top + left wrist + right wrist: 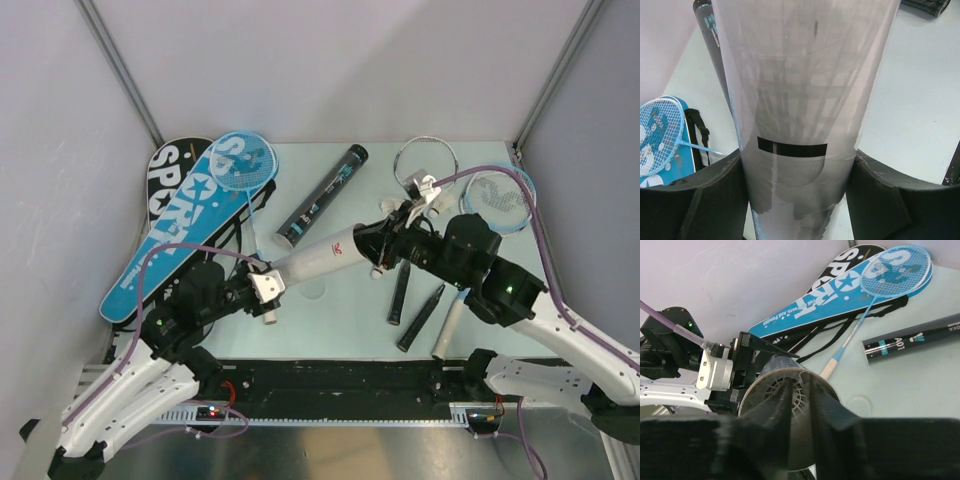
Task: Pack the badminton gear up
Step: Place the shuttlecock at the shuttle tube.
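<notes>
My left gripper is shut on the white tube, its fingers pressed on both sides. The tube lies slanted between the two arms. My right gripper reaches into the tube's open mouth, jaws slightly apart. A white shuttlecock shows in the gap, inside the tube. The black teal-printed tube lies behind. A blue racket rests on the blue cover, which lies over the black cover.
A silver racket head and a pale blue racket head lie at the back right, with a small white object between them. Their handles point toward the front edge. Grey walls close in on both sides.
</notes>
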